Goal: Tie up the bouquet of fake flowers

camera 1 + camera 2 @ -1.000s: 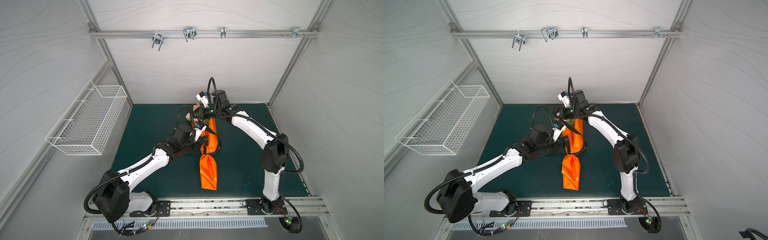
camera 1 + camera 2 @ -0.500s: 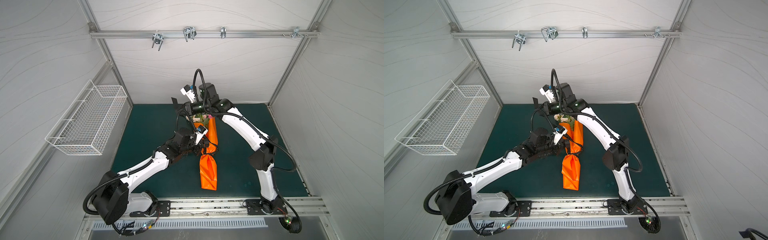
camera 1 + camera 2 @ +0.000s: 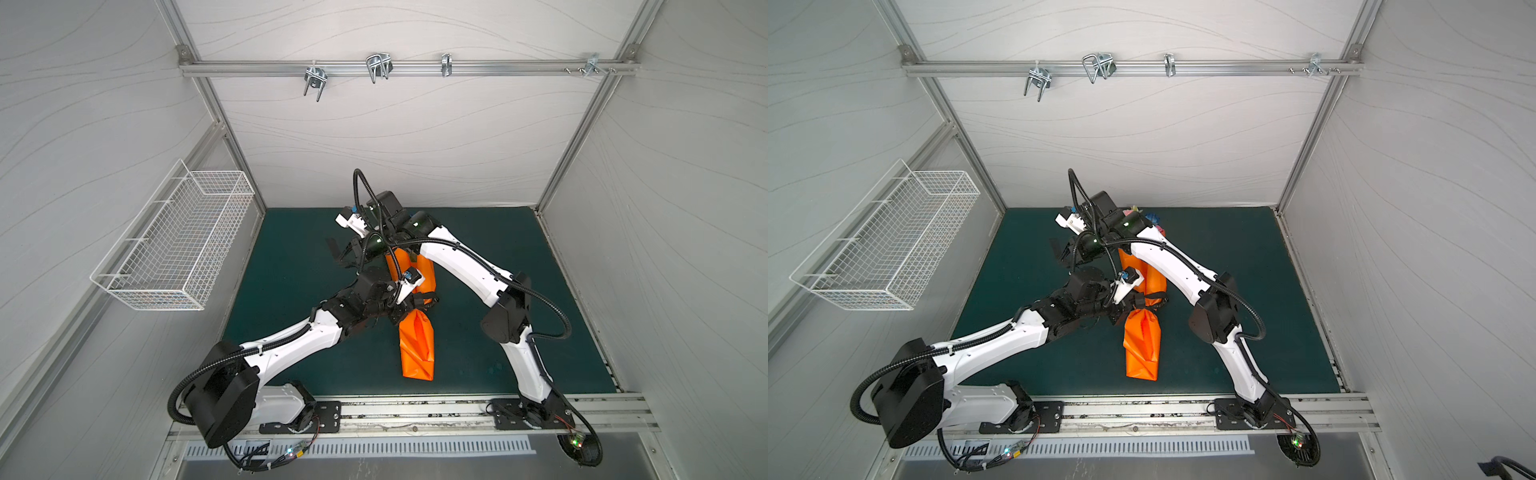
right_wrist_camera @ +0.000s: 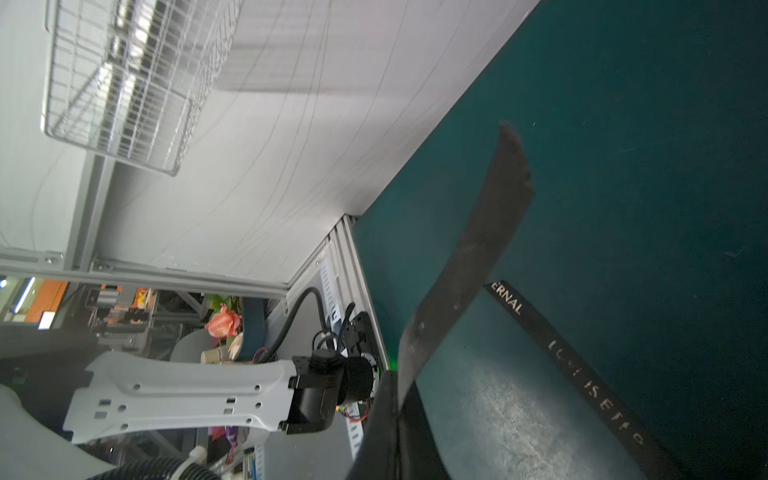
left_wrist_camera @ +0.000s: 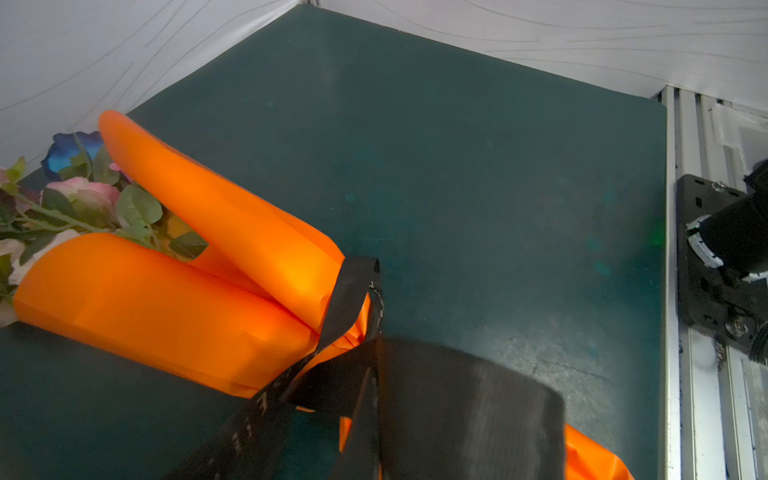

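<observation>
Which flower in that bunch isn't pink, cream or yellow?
The single blue bloom, at the edge of the bouquet of fake flowers, right beside the orange wrapping paper. The other flowers showing are pink, cream or yellow.

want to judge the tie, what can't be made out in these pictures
Knot in the black ribbon: blurred near the lens in the left wrist view; small, partly behind the left arm in both top views.
Bouquet of fake flowers: cut by the left wrist view's edge; mostly under the right arm in both top views.
Lettering: only partly readable in the right wrist view.
Lower stems: inside the orange wrapping paper.
</observation>
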Robot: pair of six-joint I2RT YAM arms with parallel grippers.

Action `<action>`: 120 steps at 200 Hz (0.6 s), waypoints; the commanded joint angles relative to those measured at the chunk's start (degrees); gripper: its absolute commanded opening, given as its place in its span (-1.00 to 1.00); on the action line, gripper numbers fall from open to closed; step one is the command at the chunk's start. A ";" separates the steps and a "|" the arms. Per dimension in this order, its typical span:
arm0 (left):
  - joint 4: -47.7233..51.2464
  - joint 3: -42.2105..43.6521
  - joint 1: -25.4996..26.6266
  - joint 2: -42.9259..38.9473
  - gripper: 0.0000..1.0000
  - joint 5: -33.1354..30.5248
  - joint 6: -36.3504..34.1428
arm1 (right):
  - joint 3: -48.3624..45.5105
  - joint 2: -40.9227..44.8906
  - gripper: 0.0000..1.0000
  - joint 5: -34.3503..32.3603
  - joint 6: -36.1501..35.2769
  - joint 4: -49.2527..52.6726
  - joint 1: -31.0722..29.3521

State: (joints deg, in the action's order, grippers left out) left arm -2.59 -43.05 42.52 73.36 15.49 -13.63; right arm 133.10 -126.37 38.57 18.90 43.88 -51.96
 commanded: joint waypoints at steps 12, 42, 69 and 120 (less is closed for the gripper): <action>-2.31 0.39 1.19 0.08 -1.00 -0.67 -5.07 | 0.76 3.64 -0.85 3.39 -5.47 7.95 -0.77; -1.20 1.18 1.30 -0.21 -1.00 -1.76 -6.13 | -1.27 5.22 -0.74 2.73 -8.09 11.72 -1.85; -0.24 2.22 1.27 -1.62 -1.00 -2.18 -7.79 | -4.87 7.13 -0.33 2.39 -9.12 12.97 -2.73; -0.69 2.18 1.27 -1.65 -1.00 -3.64 -7.06 | -7.47 9.93 0.33 -6.87 -8.28 11.20 -1.77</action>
State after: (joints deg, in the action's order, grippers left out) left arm -1.89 -39.72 44.80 72.47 12.97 -19.94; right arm 126.43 -120.66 35.62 12.19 51.99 -53.10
